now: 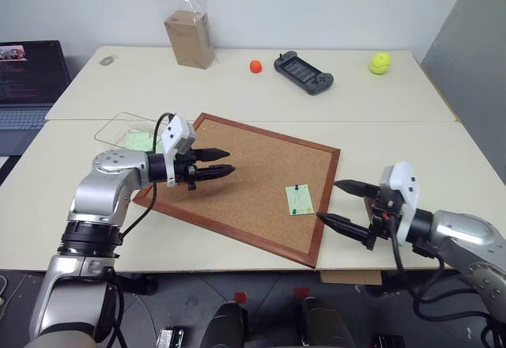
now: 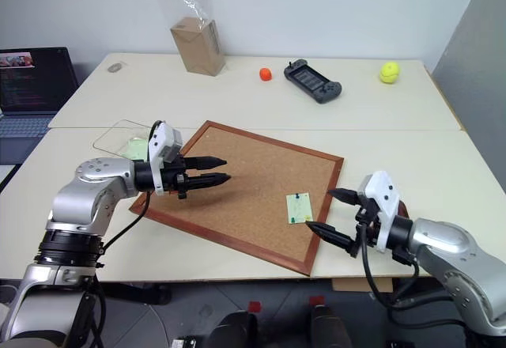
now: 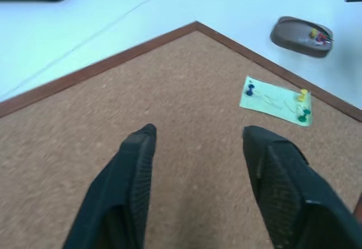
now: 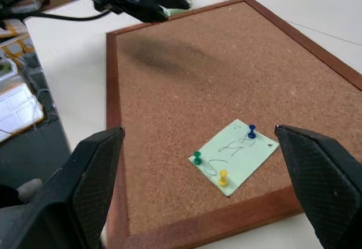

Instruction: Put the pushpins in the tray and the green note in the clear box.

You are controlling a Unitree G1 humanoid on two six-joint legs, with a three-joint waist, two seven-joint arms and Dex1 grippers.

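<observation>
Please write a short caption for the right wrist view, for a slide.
Open right gripper faces the green note, pinned to the corkboard by three pushpins.

One corkboard (image 1: 245, 182) is lying on the worktop (image 1: 427, 150). One green note (image 4: 234, 154) is sitting on the board near its edge, with three pins standing in it: one blue (image 4: 251, 130), one green (image 4: 197, 158), one yellow (image 4: 224, 177). One tray (image 3: 301, 36) is resting just beyond the board, holding a few pins too blurred to count. One clear box (image 1: 126, 132), one bagged carton (image 1: 190, 38), one game controller (image 1: 303, 72), one yellow ball (image 1: 380, 63), one orange object (image 1: 255, 66) and one laptop (image 1: 28, 83) are lying around the board.
</observation>
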